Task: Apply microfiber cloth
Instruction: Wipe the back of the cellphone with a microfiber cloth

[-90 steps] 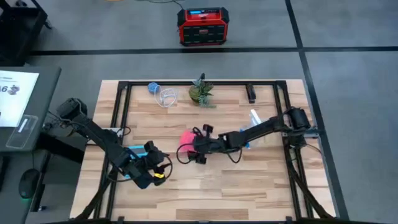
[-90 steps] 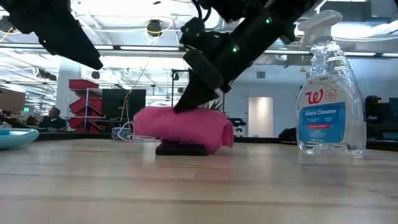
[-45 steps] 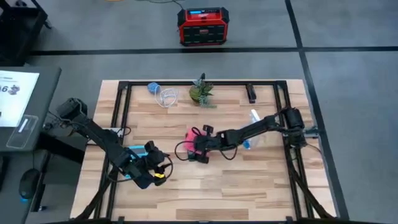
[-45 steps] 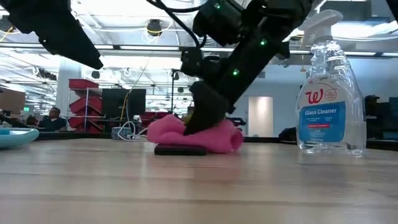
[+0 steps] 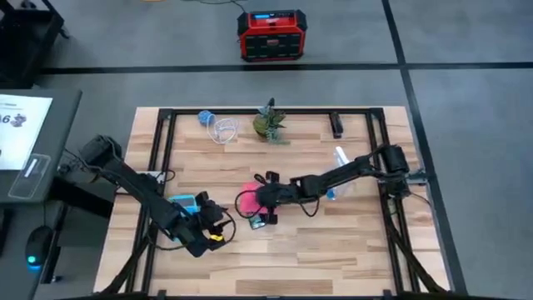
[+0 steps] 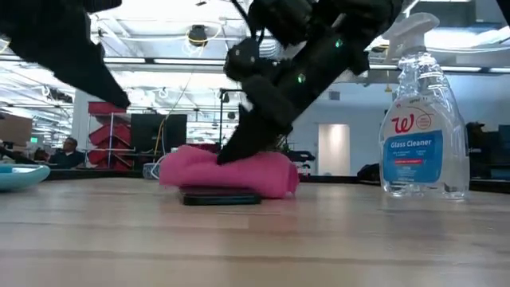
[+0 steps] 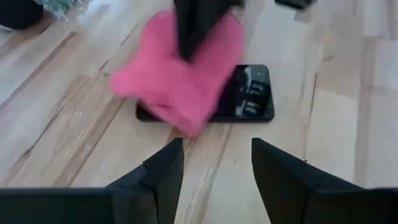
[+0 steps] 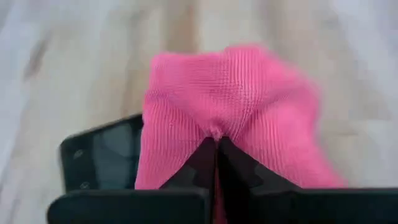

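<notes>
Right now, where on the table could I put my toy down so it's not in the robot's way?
The front strip of the table, nearest the low camera, is bare. The middle is crowded: the right gripper pinches the pink microfiber cloth on the black phone, beside the glass cleaner bottle. The left gripper waits open nearby.

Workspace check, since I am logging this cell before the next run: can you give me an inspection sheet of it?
Surface: wooden table, black frame.
Job's things: microfiber cloth bunched on the black phone.
Clutter: glass cleaner bottle, light blue dish, small plant.
Grippers: right gripper shut on the cloth, pressing it onto the phone; left gripper open, facing the phone.
Cables: white coil near the far edge.
Surroundings: red unit on the floor.
</notes>
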